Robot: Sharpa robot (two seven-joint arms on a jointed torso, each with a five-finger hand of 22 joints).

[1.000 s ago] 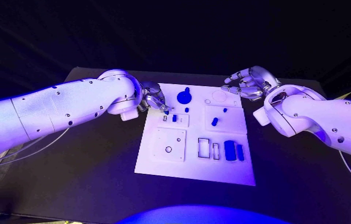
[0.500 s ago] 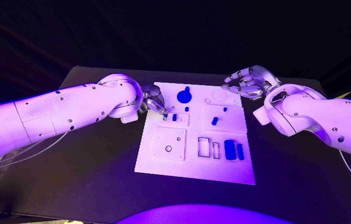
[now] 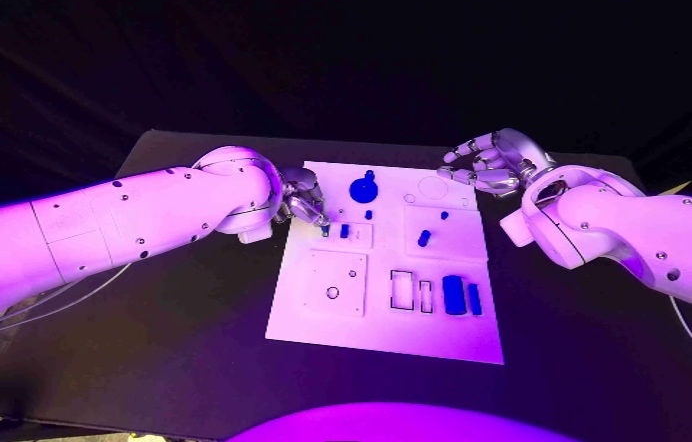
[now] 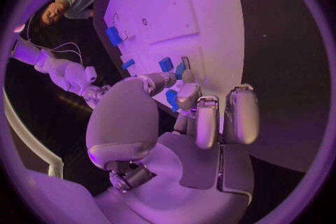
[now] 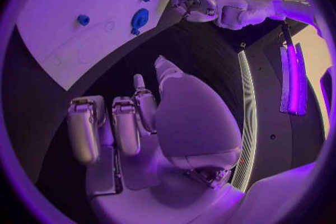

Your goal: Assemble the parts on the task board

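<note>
Fingertips of the left hand (image 3: 303, 205) are being pinched on a small blue part (image 4: 172, 98) at the task board's (image 3: 387, 327) left edge; the right hand (image 3: 488, 170), curled on nothing, is being kept farther off.

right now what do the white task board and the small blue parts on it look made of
White flat task board: likely matte plastic, even surface, crisp recessed cutouts, no glare. Small blue parts: probably moulded or printed plastic, uniform opaque colour with a slight sheen. Neither can be confirmed by look alone.

The right hand (image 5: 150, 123) hangs with curled fingers (image 5: 84, 129) beside the task board (image 5: 63, 22), holding nothing.
</note>
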